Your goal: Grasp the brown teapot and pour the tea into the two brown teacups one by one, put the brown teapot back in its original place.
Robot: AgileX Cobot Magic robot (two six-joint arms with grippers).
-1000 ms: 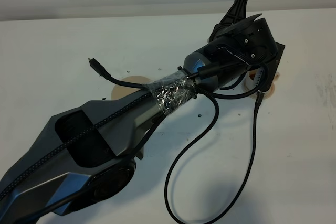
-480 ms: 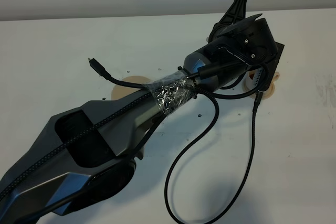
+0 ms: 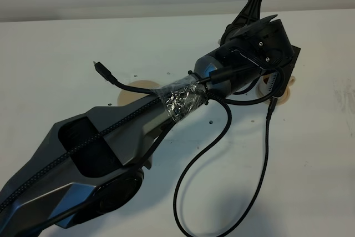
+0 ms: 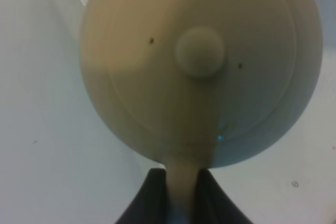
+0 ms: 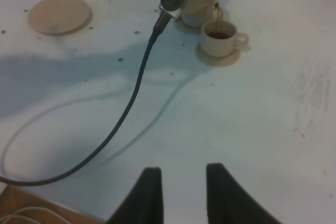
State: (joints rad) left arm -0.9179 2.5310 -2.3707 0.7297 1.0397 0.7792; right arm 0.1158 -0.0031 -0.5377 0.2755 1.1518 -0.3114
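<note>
Wide tan saucer lies at the left of the white table, half under the left arm in the high view. Left gripper clamped on the loop handle of the brown teapot: squat, round, pale tan, knobbed lid. Pot held tipped over the table's right, thin brown stream falling into a teacup on its small saucer. Second cup just beside, largely hidden. Right gripper jaws apart, holding nothing, well apart from the crockery

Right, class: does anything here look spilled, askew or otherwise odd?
No spill: the tea stream lands inside the teacup. Odd: crumpled foil tape wraps the left arm, and a cable connector sticks out unplugged.
</note>
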